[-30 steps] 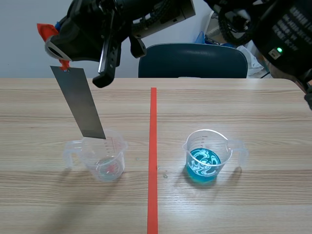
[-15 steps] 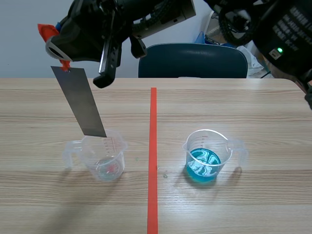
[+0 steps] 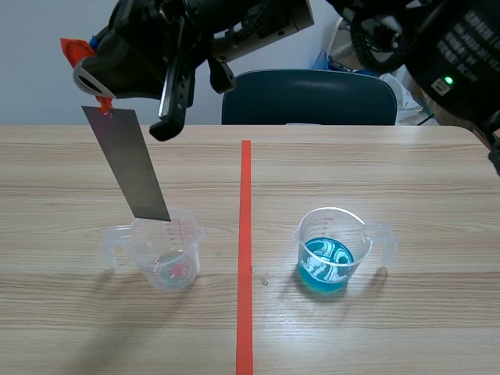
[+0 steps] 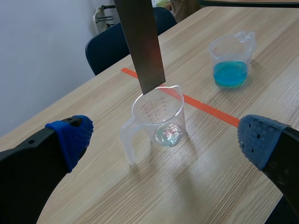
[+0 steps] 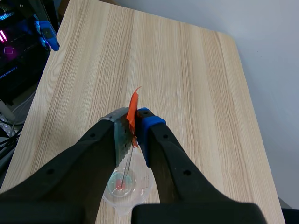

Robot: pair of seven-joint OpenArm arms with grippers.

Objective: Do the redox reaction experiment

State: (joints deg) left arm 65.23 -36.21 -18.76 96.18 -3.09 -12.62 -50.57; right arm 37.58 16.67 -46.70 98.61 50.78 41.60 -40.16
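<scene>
Almost nothing is moving since the earlier frames; the strip (image 3: 134, 168) is keeping nearly the same tilt, its lower end rising only a trace. The surface (image 3: 406, 168) is carrying two cups, one on each side of the tape line. The right arm (image 3: 234, 23) is reaching across from the right, high enough to let the strip hang free. The left fingers (image 4: 70, 137) are standing wide apart near the clear cup (image 3: 168, 254), holding nothing, probably waiting to steady it. The strip is hanging slantwise with its lower end at this cup's rim; whether it is dipping inside cannot be told. The blue cup (image 3: 328, 254), well apart, is holding the solution the strip likely needs. The right fingers (image 5: 148, 128) are pinching the orange tab (image 5: 134, 103) at the strip's top, likely keeping the metal untouched.
</scene>
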